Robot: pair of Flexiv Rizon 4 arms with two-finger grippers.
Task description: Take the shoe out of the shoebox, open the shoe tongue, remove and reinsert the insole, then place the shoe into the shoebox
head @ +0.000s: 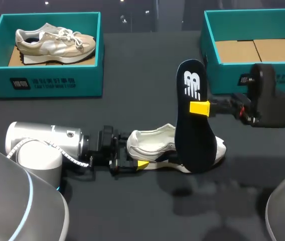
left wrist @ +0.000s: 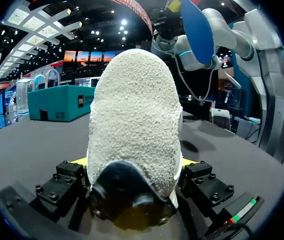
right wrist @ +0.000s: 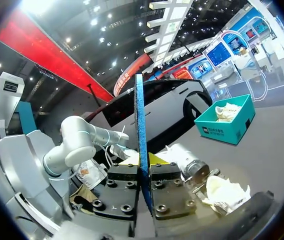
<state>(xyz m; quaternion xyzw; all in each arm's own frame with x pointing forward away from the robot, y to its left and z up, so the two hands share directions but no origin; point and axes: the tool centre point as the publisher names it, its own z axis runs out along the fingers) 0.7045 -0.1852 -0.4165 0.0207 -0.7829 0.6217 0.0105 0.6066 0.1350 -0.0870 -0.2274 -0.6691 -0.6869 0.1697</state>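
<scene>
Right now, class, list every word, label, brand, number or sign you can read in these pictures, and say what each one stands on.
Nothing reads clearly enough to quote.
insole: a white logo mark near its upper end, a sign and not words.
left shoebox: a black label with white marks and a line of print on its front wall, too small to read.
right shoebox: a black label with white marks on its front wall, partly hidden by the right arm, too small to read.

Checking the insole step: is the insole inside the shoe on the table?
No, the right gripper holds the dark insole upright in the air, outside the white shoe.
</scene>
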